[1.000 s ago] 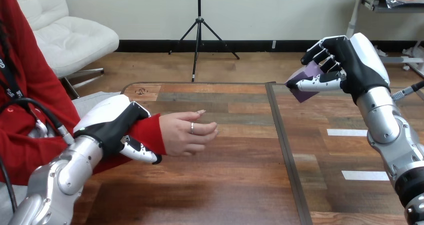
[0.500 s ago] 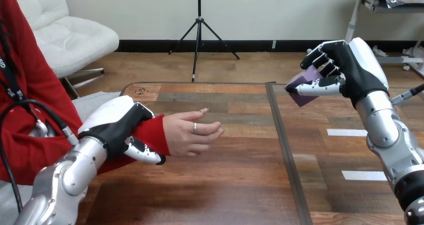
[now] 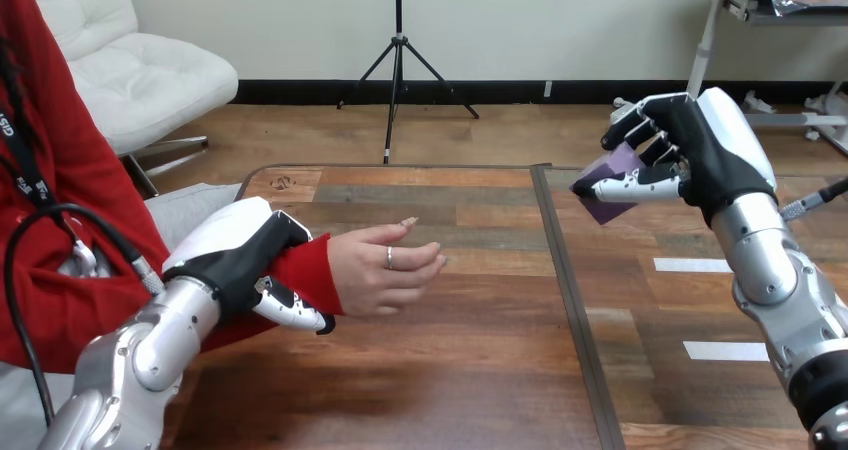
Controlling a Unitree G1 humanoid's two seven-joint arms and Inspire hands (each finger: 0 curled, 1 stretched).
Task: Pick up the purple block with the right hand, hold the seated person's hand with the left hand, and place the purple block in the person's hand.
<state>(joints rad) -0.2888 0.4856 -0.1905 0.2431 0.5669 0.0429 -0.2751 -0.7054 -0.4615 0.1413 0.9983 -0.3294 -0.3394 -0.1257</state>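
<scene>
A purple block [image 3: 612,182] is held up above the table's right half, pinched between the thumb and curled fingers of my right hand [image 3: 700,150]. At the left, my left hand [image 3: 245,255] is wrapped round the person's wrist in its red sleeve, thumb underneath. The person's hand [image 3: 385,265] reaches out from that sleeve over the table, palm turned sideways, fingers loosely curled and holding nothing. A wide gap of table separates the block from the person's hand.
The wooden table [image 3: 460,370] has a dark seam [image 3: 565,290] running front to back down its middle. Two white tape strips [image 3: 695,265] lie on the right half, under my right arm.
My right hand has drifted slightly down and left with the purple block. My left hand and the person's wrist have shifted a little to the right.
</scene>
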